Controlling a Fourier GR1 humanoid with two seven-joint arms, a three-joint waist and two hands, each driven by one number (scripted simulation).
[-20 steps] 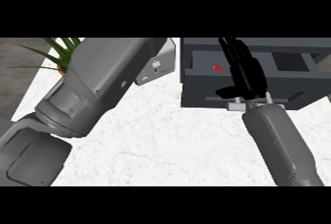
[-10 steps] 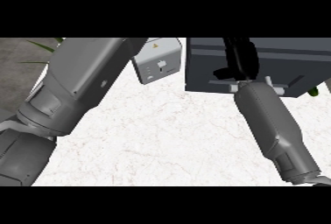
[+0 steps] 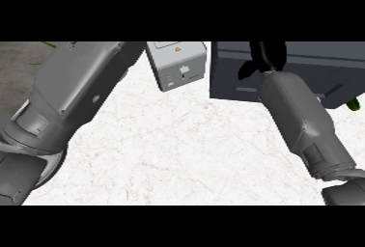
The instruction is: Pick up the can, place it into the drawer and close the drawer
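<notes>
**Drawer pushed by right hand; can out of sight**

The right hand is pressed against the front of the dark drawer unit, fingers relaxed and holding nothing. The can is not seen; presumably it lies inside the drawer unit. The left hand is out of view. A slipping push could leave the drawer ajar.

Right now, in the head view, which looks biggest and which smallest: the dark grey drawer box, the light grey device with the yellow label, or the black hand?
1. Dark grey drawer box, largest.
2. Light grey device with the yellow label.
3. Black right hand, smallest; only part of it shows above the forearm, so its true size is unsure.
</notes>
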